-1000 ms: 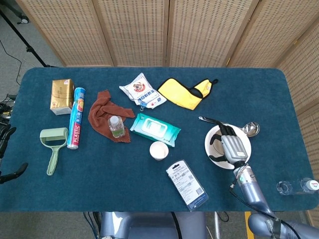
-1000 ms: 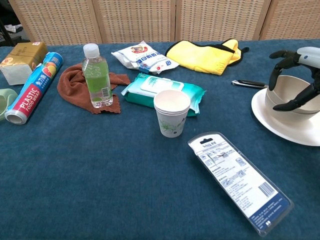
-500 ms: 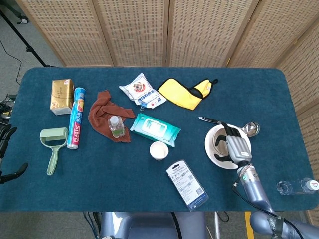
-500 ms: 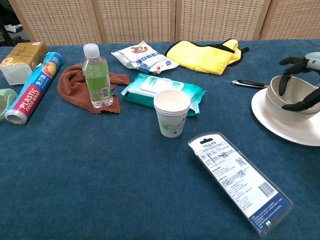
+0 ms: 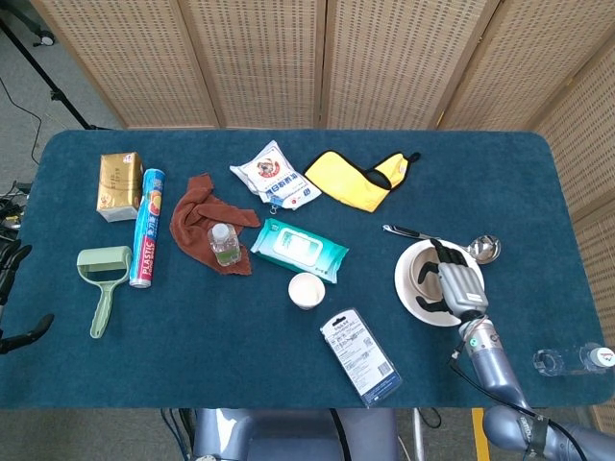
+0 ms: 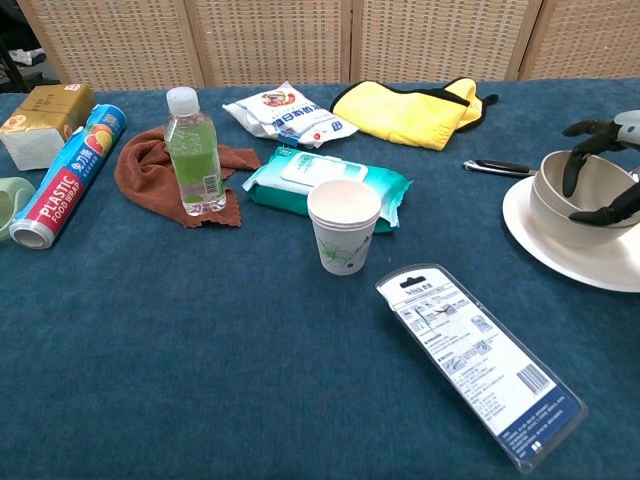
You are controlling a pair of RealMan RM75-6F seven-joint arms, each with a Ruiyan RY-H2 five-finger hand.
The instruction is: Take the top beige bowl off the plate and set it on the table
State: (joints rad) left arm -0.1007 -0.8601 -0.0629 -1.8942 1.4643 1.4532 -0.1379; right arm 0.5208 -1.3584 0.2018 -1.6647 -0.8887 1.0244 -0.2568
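Note:
The beige bowl [image 5: 423,273] [image 6: 592,196] sits stacked on another bowl on the white plate [image 5: 407,294] [image 6: 560,250] at the table's right side. My right hand [image 5: 460,284] [image 6: 603,168] hangs over the bowl's right part. Its dark fingers [image 6: 572,172] dip over the far rim into the bowl, and the thumb [image 6: 612,212] lies along the near outer wall. The bowl rests in place, with no firm grip showing. Only dark fingertips of my left hand [image 5: 27,333] show, spread apart, past the table's left edge, holding nothing.
A metal ladle [image 5: 479,249] lies just behind the plate. A paper cup [image 6: 344,226], a flat blister pack [image 6: 478,357] and a wet-wipes pack [image 6: 328,183] lie to the plate's left. A clear bottle [image 5: 573,360] lies at the right front edge.
My right hand has slid to the right, from spanning the whole bowl to covering only its right part. The bowl and plate have not moved.

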